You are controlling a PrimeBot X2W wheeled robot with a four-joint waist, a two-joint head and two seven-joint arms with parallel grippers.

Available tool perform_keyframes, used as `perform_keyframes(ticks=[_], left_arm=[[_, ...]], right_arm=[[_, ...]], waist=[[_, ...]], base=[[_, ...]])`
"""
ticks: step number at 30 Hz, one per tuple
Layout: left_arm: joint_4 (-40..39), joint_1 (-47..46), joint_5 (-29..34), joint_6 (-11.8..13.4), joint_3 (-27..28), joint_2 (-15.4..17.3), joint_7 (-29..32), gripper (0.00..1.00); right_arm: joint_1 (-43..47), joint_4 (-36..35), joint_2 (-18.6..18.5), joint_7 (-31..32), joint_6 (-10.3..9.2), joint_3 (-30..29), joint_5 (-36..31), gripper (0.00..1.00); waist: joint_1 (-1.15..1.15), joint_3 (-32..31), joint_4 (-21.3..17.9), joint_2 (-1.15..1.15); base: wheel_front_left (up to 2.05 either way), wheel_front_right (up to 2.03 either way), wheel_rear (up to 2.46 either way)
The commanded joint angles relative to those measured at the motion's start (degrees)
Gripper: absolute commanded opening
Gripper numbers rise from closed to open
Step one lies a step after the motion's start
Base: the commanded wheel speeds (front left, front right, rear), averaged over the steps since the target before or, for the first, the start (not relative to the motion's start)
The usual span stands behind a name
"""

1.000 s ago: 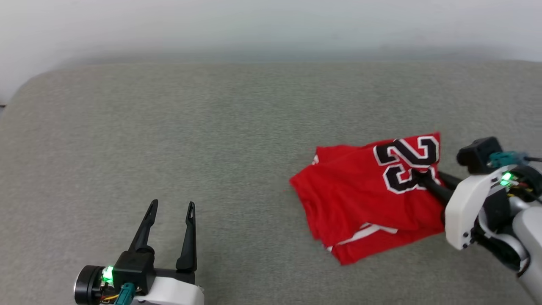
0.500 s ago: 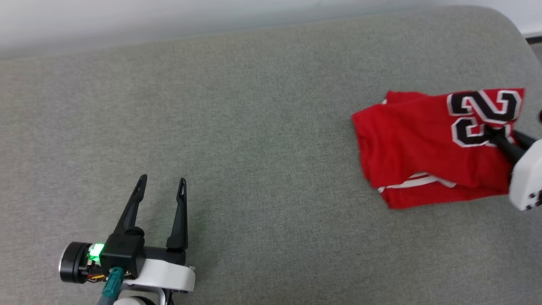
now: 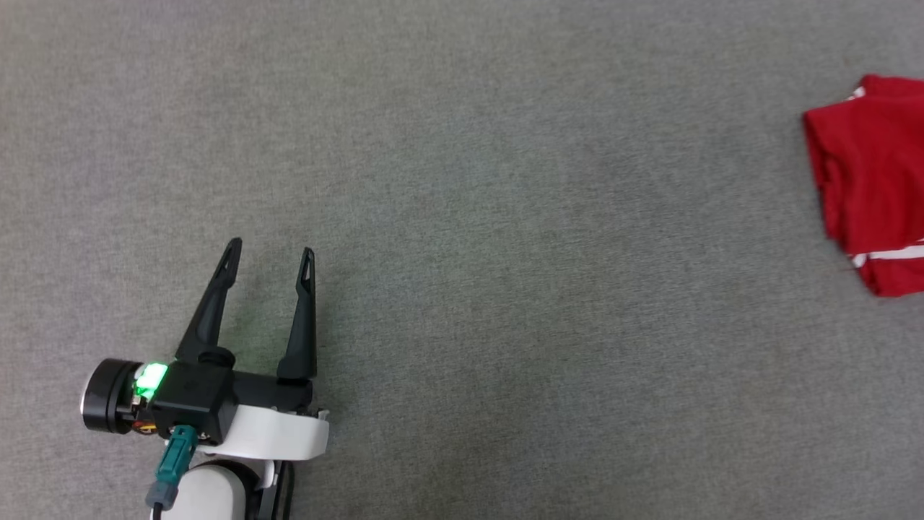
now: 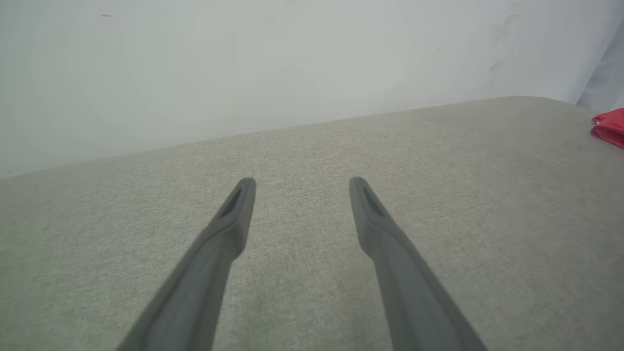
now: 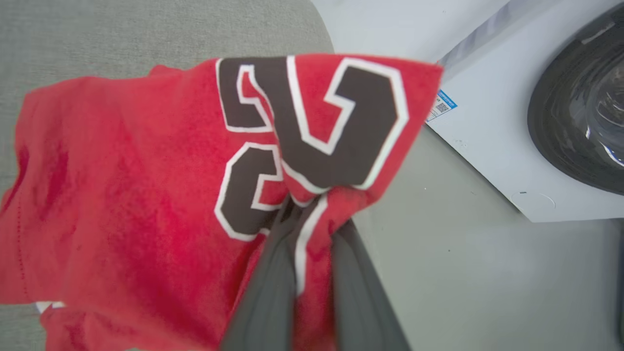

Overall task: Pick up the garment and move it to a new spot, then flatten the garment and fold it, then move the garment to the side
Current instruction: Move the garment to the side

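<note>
The garment (image 3: 873,180), a folded red jersey with a white stripe, lies at the right edge of the head view on the grey cushion. Up close in the right wrist view the garment (image 5: 136,185) shows black-and-white block lettering, and my right gripper (image 5: 304,204) is shut on a pinched fold of it just below the lettering. A red corner of the garment (image 4: 609,126) peeks in at the far right of the left wrist view. My left gripper (image 3: 268,249) rests open over bare cushion at the lower left, far from the shirt, and its own view shows the left gripper (image 4: 302,183) with nothing between the fingers.
The grey fabric cushion (image 3: 462,217) spans the head view. Its far edge meets a pale wall (image 4: 292,63). Beyond the cushion's end, a white appliance with a dark round door (image 5: 575,97) stands on a pale floor (image 5: 463,273).
The head camera has swung left and down, so the shirt slid to the right edge and the right gripper left the picture. The left gripper stays open.
</note>
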Motion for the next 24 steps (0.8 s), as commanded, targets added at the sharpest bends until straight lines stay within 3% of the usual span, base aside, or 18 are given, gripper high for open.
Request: perform_keyframes(ticks=[1,7,8,9,10,16,24], left_arm=[[-1.2,-1.7,0.3,0.0,-0.1,0.3,-0.1,1.0],[-1.4,-3.0,0.3,0.1,-0.4,0.6,-0.1,1.0],[-1.3,-3.1,0.3,0.3,-0.5,0.5,-0.1,1.0],[-1.1,-3.2,0.2,0.4,-0.5,0.5,-0.1,1.0],[-1.0,-3.1,0.1,0.5,-0.5,0.4,-0.1,1.0],[0.4,-0.7,-0.6,1.4,-0.2,-0.3,-0.1,1.0],[1.9,3.2,-1.2,2.4,0.2,-0.9,-0.1,1.0]], right_arm=[[-3.7,5.0,0.6,-1.2,-0.1,-3.4,-2.3,0.0],[-7.2,12.1,2.8,-2.4,-0.1,-7.0,-7.3,0.0],[-7.5,12.9,3.2,-2.6,-0.1,-7.4,-8.0,0.08],[-8.0,13.8,3.4,-3.0,-0.1,-8.1,-9.0,0.45],[-8.4,14.6,3.6,-3.9,-0.1,-8.7,-10.2,1.0],[-7.2,15.2,5.9,-10.6,-0.1,-10.5,-17.9,1.0],[-3.4,3.9,11.7,-25.1,-0.1,-16.9,-24.2,1.0]], waist=[[-0.01,3.4,1.3,0.0],[-0.01,5.1,1.9,0.0],[-0.01,5.0,2.0,0.0],[-0.01,4.7,2.0,0.0],[-0.01,4.3,2.1,0.0],[-0.01,-1.6,2.4,0.0],[-0.01,-8.7,4.6,0.0]], base=[[0.0,0.0,0.0],[0.0,0.0,0.0],[0.0,0.0,0.0],[0.0,0.0,0.0],[0.0,0.0,0.0],[0.0,0.0,0.0],[0.0,0.0,0.0]])
